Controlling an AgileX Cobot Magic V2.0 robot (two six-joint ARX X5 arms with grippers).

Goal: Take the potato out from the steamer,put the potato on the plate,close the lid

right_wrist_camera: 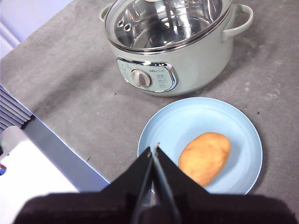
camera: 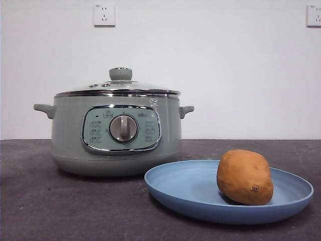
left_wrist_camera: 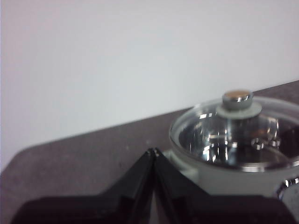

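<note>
The orange-brown potato (camera: 245,176) (right_wrist_camera: 205,157) lies on the light-blue plate (camera: 185,188) (right_wrist_camera: 187,119), toward its right side in the front view. Behind the plate stands the sage-green steamer (camera: 67,138) (right_wrist_camera: 196,63) (left_wrist_camera: 219,179). Its glass lid (camera: 118,86) (left_wrist_camera: 233,140) (right_wrist_camera: 163,23) sits on the pot, knob up. My right gripper (right_wrist_camera: 154,149) is shut, raised short of the plate, holding nothing. My left gripper (left_wrist_camera: 154,151) is shut and empty, up beside the steamer. Neither gripper shows in the front view.
The dark grey table (camera: 40,201) carries only the pot and the plate. A white wall with two sockets (camera: 104,15) stands behind. In the right wrist view the table's edge (right_wrist_camera: 60,149) and a white surface lie off to one side.
</note>
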